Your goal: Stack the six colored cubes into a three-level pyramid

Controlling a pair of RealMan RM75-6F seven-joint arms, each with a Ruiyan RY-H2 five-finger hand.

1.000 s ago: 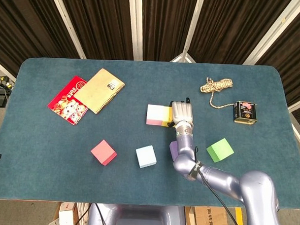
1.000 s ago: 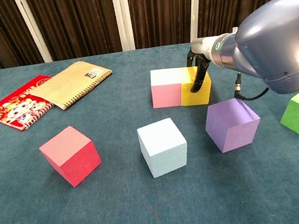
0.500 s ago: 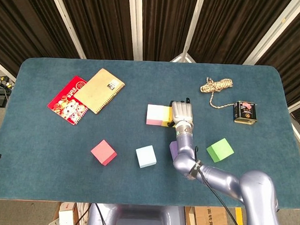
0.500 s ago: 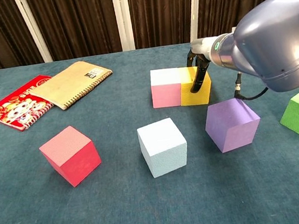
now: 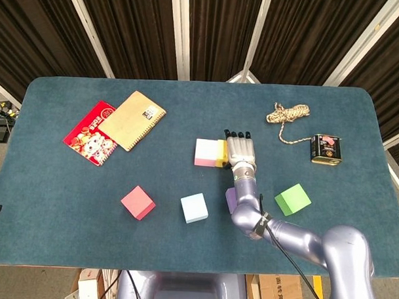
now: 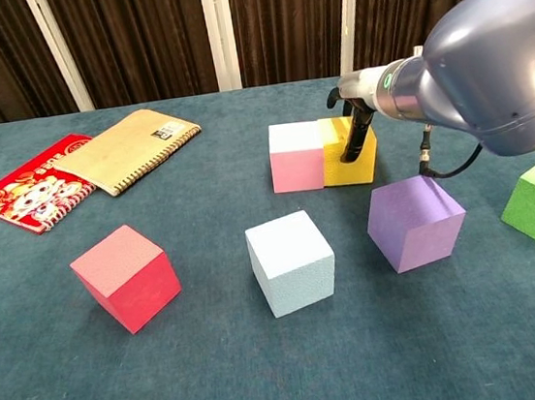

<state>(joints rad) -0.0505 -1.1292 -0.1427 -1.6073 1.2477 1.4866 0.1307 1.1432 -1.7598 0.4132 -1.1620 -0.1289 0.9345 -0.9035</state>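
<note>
open cloth between red cube point(image 6: 127, 277) and notebooks point(image 6: 97, 162), purple cube point(image 6: 414, 222) crowding yellow cube point(image 6: 353, 162)

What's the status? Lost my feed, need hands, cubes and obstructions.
Right hand at yellow cube, fingers opening. Left hand barely in view. Yellow against pink cube, base row started; four cubes loose. Nothing blocking.

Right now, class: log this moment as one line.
phase: base row | right hand: fingers opening at yellow cube | yellow cube: beside pink cube | stacked: none
</note>
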